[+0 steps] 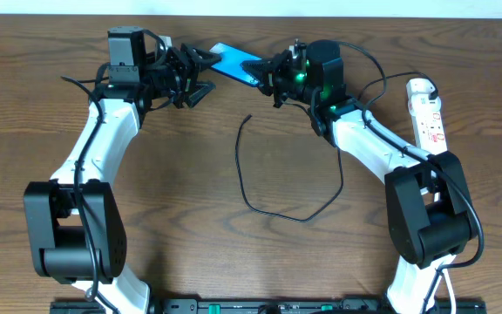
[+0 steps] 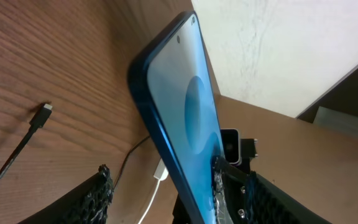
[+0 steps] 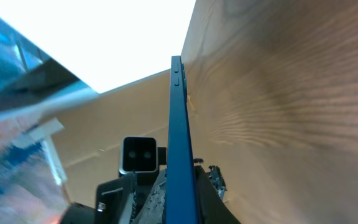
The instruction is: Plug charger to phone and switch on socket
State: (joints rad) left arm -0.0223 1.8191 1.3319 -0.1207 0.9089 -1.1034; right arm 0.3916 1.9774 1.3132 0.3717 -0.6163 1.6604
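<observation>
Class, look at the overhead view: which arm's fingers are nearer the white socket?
Right. The right arm's fingers grip the phone at the end facing the socket. The left arm's fingers flank the phone's other end, farther from the socket.

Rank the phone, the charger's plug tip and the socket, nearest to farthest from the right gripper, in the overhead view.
1. The phone, held in the right gripper.
2. The charger's plug tip, loose on the table, near its middle.
3. The socket, out at the table's side.

view: left wrist | phone [image 2: 188, 118] tilted on edge, blue screen lit | charger tip [image 2: 42, 114] on table [image 2: 55, 43], left | fingers [image 2: 98, 194] apart
</observation>
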